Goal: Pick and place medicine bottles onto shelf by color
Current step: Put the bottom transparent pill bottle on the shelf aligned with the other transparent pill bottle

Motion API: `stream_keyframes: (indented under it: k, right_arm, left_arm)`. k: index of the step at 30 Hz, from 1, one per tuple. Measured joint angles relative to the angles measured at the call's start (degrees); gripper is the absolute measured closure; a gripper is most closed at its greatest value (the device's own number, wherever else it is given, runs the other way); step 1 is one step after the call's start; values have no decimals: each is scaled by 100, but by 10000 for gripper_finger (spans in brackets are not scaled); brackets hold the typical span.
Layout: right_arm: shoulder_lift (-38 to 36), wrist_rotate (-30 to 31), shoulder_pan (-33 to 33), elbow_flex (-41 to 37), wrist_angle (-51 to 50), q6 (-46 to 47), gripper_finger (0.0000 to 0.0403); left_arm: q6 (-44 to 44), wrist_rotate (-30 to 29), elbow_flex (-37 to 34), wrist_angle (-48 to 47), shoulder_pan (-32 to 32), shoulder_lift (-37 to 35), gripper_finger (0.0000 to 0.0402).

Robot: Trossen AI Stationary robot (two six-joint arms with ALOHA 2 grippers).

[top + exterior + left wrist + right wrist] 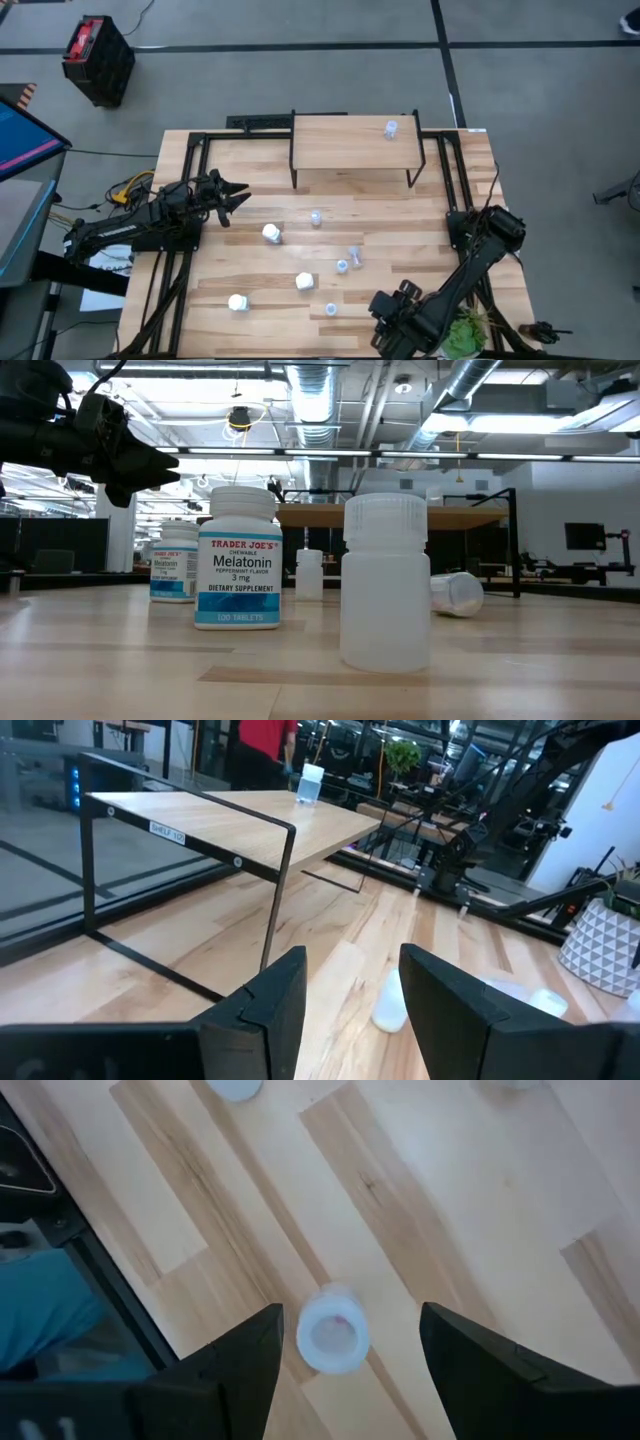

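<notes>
Your left claw (pixel 240 196) sits at the left edge of the pale plank surface (pixel 250 170), pointed toward the small raised light-wood shelf on thin black legs (pixel 350 143); its fingers (pixel 270 1000) stand part-way apart with nothing between them, and in its wrist view a pale translucent bottle (pixel 390 1005) lies on the boards just ahead of the gap

One small bluish translucent bottle (pixel 390 129) already stands upright on the shelf, toward its right end

Your right claw (pixel 385 318) hangs over the near edge of the surface, just beside the green leafy plant (pixel 463 335); fingers (pixel 245 1360) spread wide, holding nothing, and looking straight down on a small translucent bottle (pixel 333 1332) standing upright between them on the wood – that's the one at the front edge (pixel 330 310)

The rest is still on the surface: three opaque white bottles, one mid-left (pixel 271 233), one centre (pixel 305 282), one near the front left (pixel 237 302); translucent ones in front of the shelf (pixel 316 216) and a pair close together right of centre (pixel 355 254) (pixel 342 266)

In the low view the white bottle labelled Melatonin (pixel 238 558) stands upright beside a translucent one (pixel 386 582), and another translucent one lies tipped over behind (pixel 457 593)
</notes>
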Motion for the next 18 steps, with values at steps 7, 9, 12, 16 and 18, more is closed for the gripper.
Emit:
stream_keyframes:
  k: [7, 9, 12, 16, 18]
  right_arm:
    - [0, -9, 13, -13, -39, 166, 143]
    - [0, -9, 13, -13, -95, 159, 143]
    - [0, -9, 13, -13, -85, 79, 143]
    - [0, -9, 13, -13, -73, -22, 143]
    - [0, -9, 13, -13, -46, -24, 143]
  left_arm:
    - [2, 1, 1, 1, 0, 0, 252]
    - [2, 0, 2, 0, 0, 0, 252]
    - [2, -9, 1, 1, -1, 0, 252]
    - [0, -11, 2, 2, 0, 0, 252]
    - [0, -13, 1, 2, 0, 0, 252]
